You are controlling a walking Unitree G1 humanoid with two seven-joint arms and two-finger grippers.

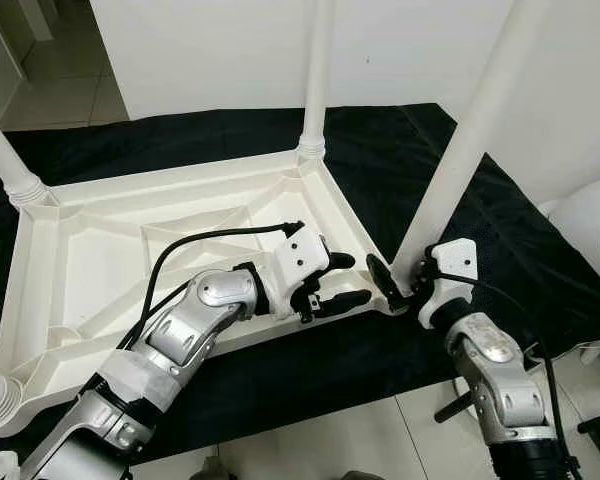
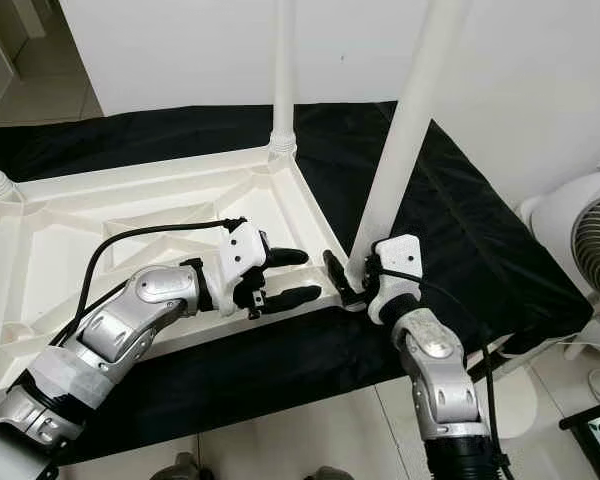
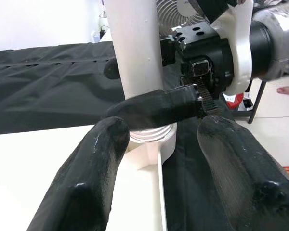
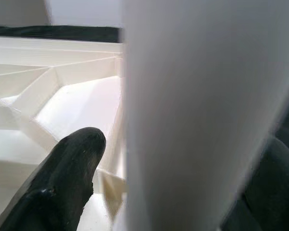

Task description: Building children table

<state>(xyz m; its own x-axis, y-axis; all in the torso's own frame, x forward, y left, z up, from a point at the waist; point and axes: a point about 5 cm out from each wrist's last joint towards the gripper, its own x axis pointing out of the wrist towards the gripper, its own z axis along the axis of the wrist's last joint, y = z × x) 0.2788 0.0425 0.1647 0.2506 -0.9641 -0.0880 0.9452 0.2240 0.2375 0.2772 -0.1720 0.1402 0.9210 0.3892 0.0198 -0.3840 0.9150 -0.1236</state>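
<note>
The tabletop [image 1: 180,250] lies upside down on a black cloth [image 1: 500,250] over a table, so its corner sockets face up to take the legs. Legs already stand at the far corners, and a third leg [image 1: 470,150] rises from the near right corner. The right gripper [image 1: 405,280] is clamped on that leg's base, just above the socket, likely to seat or turn it home. The left gripper [image 1: 340,280] hovers just beside it over the near edge, fingers [image 3: 94,159] spread apart and holding nothing, seemingly ready to steady the leg or frame
</note>
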